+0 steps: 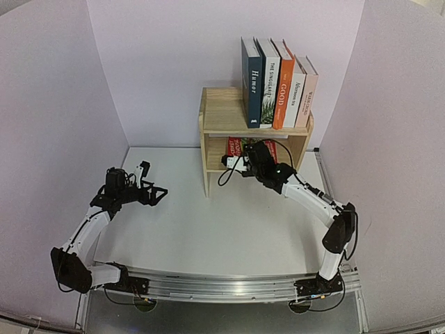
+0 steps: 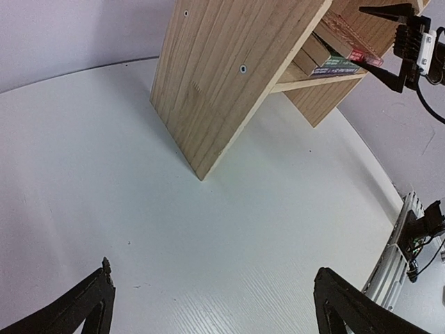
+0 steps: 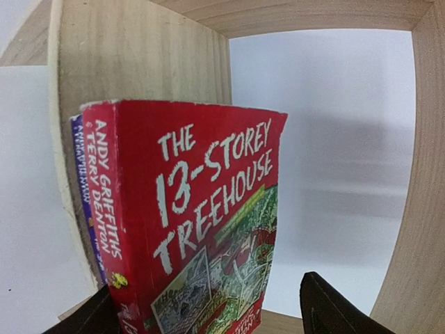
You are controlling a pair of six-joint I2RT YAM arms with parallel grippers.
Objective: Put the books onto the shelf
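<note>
Books [image 1: 278,83] are all on the shelf [image 1: 222,111]; none lies on the surface [image 1: 208,229]. Five larger volumes stand upright on the top tier, above the right claw [image 1: 231,162]. The small paperbacks occupy the lower tier, directly ahead of that claw.

Right claw: fingers apart, clamped on nothing. The red "13-Storey Treehouse" paperback [image 3: 201,209] sits between and just beyond the fingertips, tilted over the lower shelf board. A blue-spined paperback [image 3: 80,167] lies flat beneath it, on that board.

Left claw [image 1: 154,195]: fingers fully apart, empty, hovering over the surface, with the shelf well off to its right.

Handling, as judged:
- Paperbacks are probably light and flexible, with glossy covers that may slip.
- Grip across the closed thickness, near the spine, where the block is stiffest.
- Grip at the open page edge lets the covers splay.
- Upper volumes look stiffer and heavier; hold low on the spine side.
- The tilted red paperback may slide flat if nudged.
</note>
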